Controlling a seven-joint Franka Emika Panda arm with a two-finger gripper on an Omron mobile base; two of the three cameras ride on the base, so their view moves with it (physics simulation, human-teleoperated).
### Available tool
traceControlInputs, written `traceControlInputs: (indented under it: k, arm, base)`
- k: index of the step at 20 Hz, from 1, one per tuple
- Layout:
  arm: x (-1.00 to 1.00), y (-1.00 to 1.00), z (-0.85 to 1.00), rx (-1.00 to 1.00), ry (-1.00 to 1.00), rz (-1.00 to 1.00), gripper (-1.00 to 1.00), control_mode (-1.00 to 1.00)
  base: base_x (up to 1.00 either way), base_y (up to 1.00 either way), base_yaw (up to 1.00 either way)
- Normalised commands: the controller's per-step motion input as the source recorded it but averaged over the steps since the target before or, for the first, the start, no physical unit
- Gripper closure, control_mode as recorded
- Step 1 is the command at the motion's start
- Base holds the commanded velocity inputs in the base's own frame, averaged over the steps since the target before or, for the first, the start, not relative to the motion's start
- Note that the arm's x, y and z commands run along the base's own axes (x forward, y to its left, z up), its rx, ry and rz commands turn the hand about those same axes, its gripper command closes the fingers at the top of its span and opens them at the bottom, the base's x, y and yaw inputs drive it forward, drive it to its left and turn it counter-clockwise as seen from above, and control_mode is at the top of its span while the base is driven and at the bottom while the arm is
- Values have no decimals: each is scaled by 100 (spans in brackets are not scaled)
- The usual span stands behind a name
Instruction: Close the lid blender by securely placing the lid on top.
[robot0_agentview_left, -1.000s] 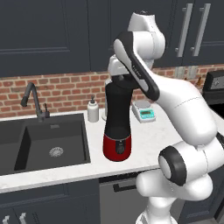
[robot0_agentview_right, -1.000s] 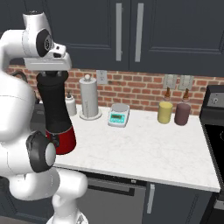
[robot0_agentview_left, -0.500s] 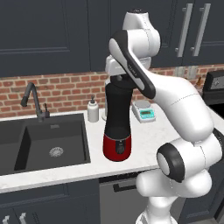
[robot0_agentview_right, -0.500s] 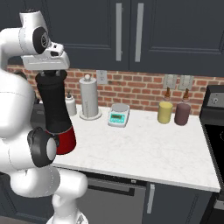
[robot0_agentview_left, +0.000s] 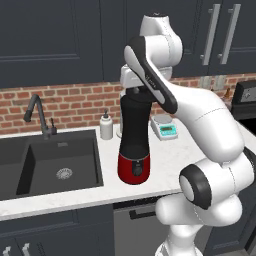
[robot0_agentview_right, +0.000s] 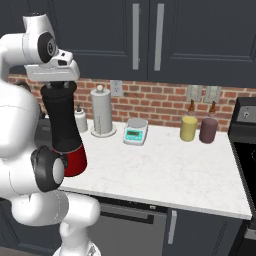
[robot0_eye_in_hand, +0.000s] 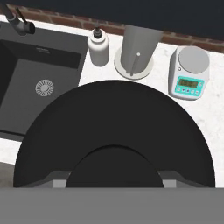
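From the hand view I look straight down on the lid (robot0_eye_in_hand: 113, 131), a broad black disc with a raised centre. The claw (robot0_eye_in_hand: 114, 177) sits right over that raised centre, its tips (robot0_eye_in_hand: 54, 179) just showing at either side, but I cannot tell whether it is clenched on the lid or let go.

In the left base view the blender (robot0_agentview_left: 134, 145) stands on the white marble tabletop (robot0_agentview_left: 170, 155), close to the front edge and just right of the sink (robot0_agentview_left: 50, 162). Its black jar rises upright from the glossy red base, and the hand is directly on top of the jar, so the jar's mouth is hidden from me. The lid seems to lie at the jar's top, though I cannot see whether it is seated. The right base view shows the same: hand (robot0_agentview_right: 52, 75) pressed over the tall black jar of the blender (robot0_agentview_right: 62, 132).

Behind the blender, near the brick wall, stand a small white soap bottle (robot0_eye_in_hand: 99, 47), a paper-towel holder (robot0_eye_in_hand: 135, 50) and a white-and-teal kitchen scale (robot0_eye_in_hand: 189, 72), all apart from each other. Further right along the wall I see a yellow jar (robot0_agentview_right: 188, 128) and a dark jar (robot0_agentview_right: 208, 130) side by side. The black faucet (robot0_agentview_left: 39, 116) rises behind the sink.
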Motion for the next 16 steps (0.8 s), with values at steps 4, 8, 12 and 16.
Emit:
traceControlInputs:
  k: [4, 8, 12, 16]
  arm:
    - [0, 5, -1, 0, 0, 0, 100, -100]
    - [-26, 8, 0, 0, 0, 0, 100, -100]
    - [-30, 3, 0, 0, 0, 0, 100, -100]
    - [-4, 3, 0, 0, 0, 0, 100, -100]
  base:
    - [0, 0, 0]
    - [0, 0, 0]
    - [0, 0, 0]
    - [0, 0, 0]
